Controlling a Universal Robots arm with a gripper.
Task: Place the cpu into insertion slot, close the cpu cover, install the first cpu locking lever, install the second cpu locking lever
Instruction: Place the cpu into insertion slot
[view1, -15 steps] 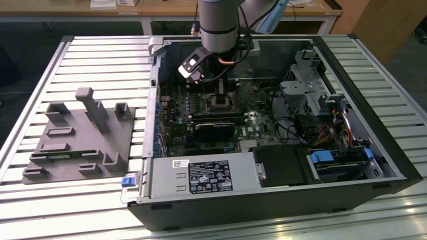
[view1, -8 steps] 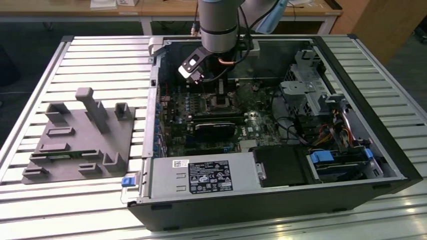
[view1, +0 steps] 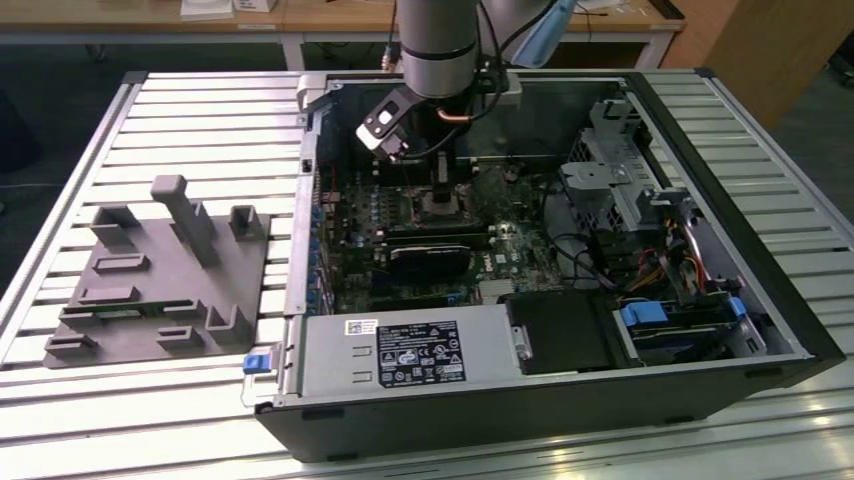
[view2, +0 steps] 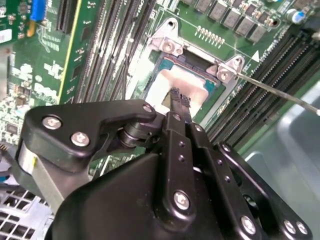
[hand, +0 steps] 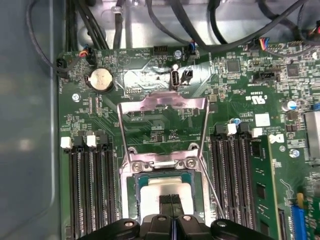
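- Over the green circuit board (hand: 240, 100) inside the open black computer case (view1: 534, 425), your black metal end effector (view2: 180, 100) has its slim fingertips pressed together, gripping nothing. It is at the face of the thin, square, silvery-tan cpu (hand: 152, 192); I cannot tell whether they touch.
- That cpu lies flat in the dark-framed insertion slot (hand: 136, 192), and I judge it seated.
- Keep any contact light and straight down. A sideways drag could scuff the smooth metal face or skew the chip.
- The thin, silvery, frame-shaped cpu cover (hand: 165, 104) is swung open, clear of the slot, with a springy steel wire lever (view2: 272, 91) unlatched alongside.
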